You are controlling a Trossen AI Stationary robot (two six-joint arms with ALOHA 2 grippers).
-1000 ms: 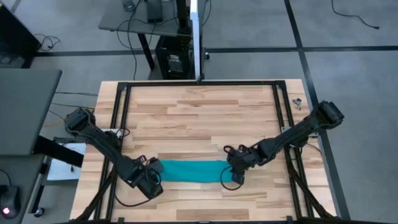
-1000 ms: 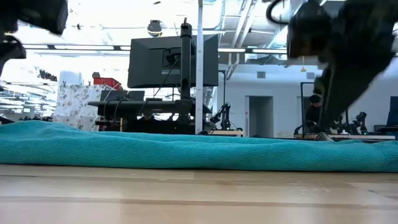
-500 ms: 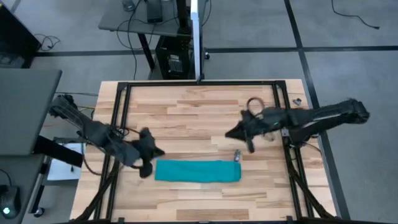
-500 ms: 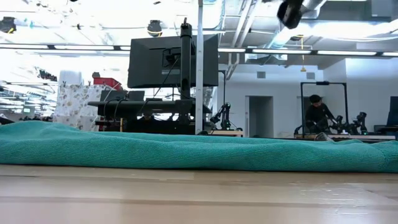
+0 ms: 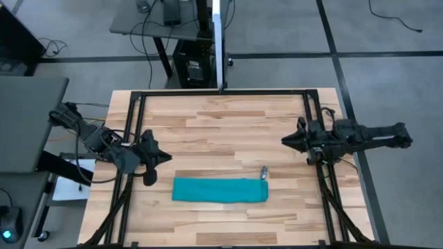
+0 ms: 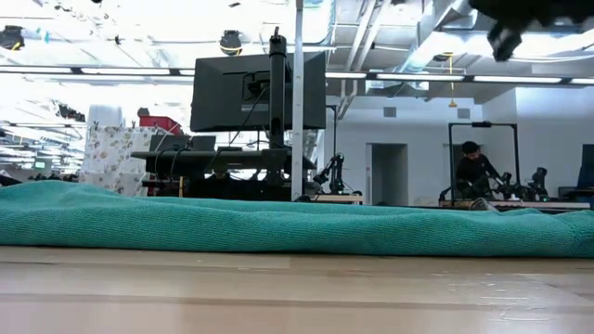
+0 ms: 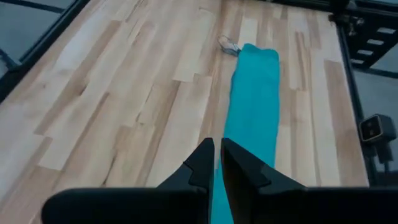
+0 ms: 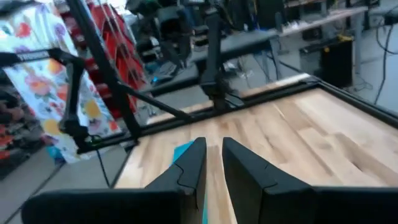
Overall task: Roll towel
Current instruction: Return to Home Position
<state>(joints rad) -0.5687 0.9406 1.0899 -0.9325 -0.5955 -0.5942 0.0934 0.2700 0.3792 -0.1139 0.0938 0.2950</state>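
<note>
Retract left gripper (image 7: pixel 216 143) and right gripper (image 8: pixel 212 142), both nearly closed and empty, high and clear of towel (image 5: pixel 219 190); no brushing the folded strip lying flat.

Layout of the table (image 5: pixel 228 117), as seen from above and from its front edge. The towel (image 5: pixel 220 190) lies as a long strip across the front half of the table, roughly midway between the left and right sides. A small object (image 5: pixel 264 171) rests on the boards just beside the towel's right end, on its far side. The left gripper (image 5: pixel 158 158) hangs over the table's left part, near the towel's left end and behind it. The right gripper (image 5: pixel 289 140) hangs by the right edge, well apart from the towel. Behind the table stands a pole (image 6: pixel 298 97) with a monitor (image 6: pixel 258 90) at it. A person (image 6: pixel 473 169) is far back on the right.
</note>
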